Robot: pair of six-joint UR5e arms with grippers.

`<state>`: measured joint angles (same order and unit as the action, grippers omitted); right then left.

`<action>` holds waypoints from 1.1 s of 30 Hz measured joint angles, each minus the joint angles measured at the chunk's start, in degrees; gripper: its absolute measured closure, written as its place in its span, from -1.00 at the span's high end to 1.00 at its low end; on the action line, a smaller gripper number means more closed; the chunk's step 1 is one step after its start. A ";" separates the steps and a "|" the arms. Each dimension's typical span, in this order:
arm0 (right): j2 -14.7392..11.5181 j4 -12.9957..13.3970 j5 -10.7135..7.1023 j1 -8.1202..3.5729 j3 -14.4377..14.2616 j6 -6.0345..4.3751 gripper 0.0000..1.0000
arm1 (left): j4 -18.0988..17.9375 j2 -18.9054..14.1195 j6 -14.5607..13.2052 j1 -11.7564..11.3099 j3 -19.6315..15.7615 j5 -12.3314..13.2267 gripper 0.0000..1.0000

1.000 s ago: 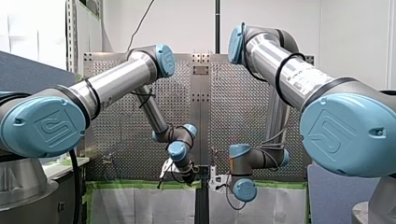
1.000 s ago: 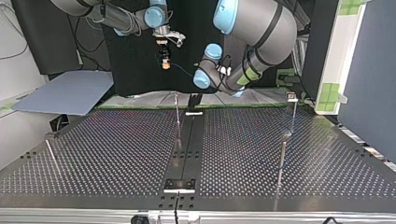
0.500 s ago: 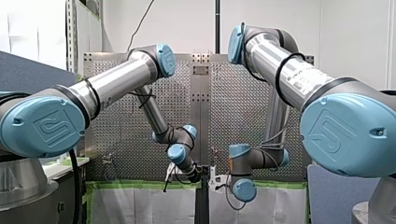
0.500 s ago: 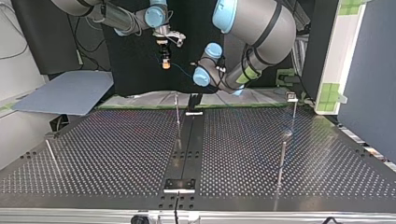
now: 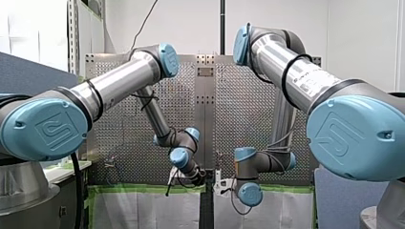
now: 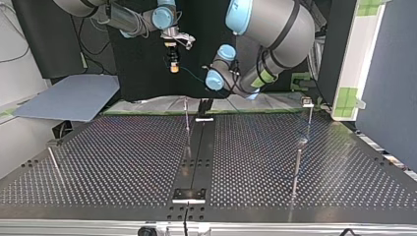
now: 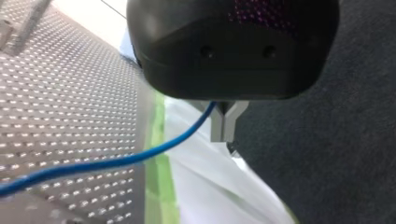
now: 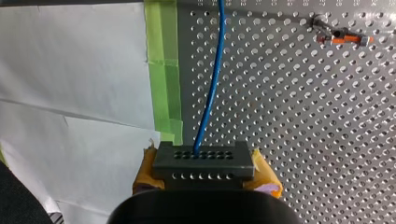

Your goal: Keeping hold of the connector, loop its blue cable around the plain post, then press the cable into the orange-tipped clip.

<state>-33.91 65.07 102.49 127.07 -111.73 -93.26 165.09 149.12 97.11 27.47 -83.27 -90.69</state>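
Yellow pads of my right tool (image 8: 205, 175) clamp the connector (image 8: 204, 156) at the worktop's (image 8: 289, 116) taped edge, unmoved. Its blue cable (image 8: 212, 84) runs to my left tool (image 7: 224, 126), whose metal fingers are closed on it. That tool has shifted slightly, so looping is barely begun. The orange-tipped clip (image 8: 344, 36) lies farther off.

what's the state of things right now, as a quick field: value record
right gripper: jaws shut on the connector
left gripper: jaws shut on the blue cable
blue cable: leaves the connector and runs on over the perforated table
orange-tipped clip: on the table, away from the cable, nothing in it
progress: cable not yet in the clip
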 joint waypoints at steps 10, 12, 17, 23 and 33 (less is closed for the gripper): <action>-0.01 -0.15 0.07 -0.44 0.38 0.03 -1.00 | -5.84 -2.17 0.16 -0.27 -5.66 -0.15 -0.98; 0.00 -0.18 0.10 -0.51 0.39 0.05 -1.00 | -6.59 -2.21 -0.15 -0.21 -6.31 -0.18 -0.98; -0.04 -0.16 0.18 -0.85 0.45 0.08 -1.00 | -7.96 -3.11 -1.40 0.08 -8.38 -0.89 -0.98; -0.03 -0.06 0.21 -1.42 0.55 0.04 -1.00 | -11.03 -5.89 -0.05 -0.17 -11.36 -2.27 -0.98; -0.05 -0.33 0.26 -2.19 0.80 0.07 -1.00 | -13.47 -6.64 0.63 0.10 -12.05 -2.58 -0.98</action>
<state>-33.96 64.74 102.75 124.88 -110.94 -93.19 151.62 142.48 97.74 27.57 -95.32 -93.27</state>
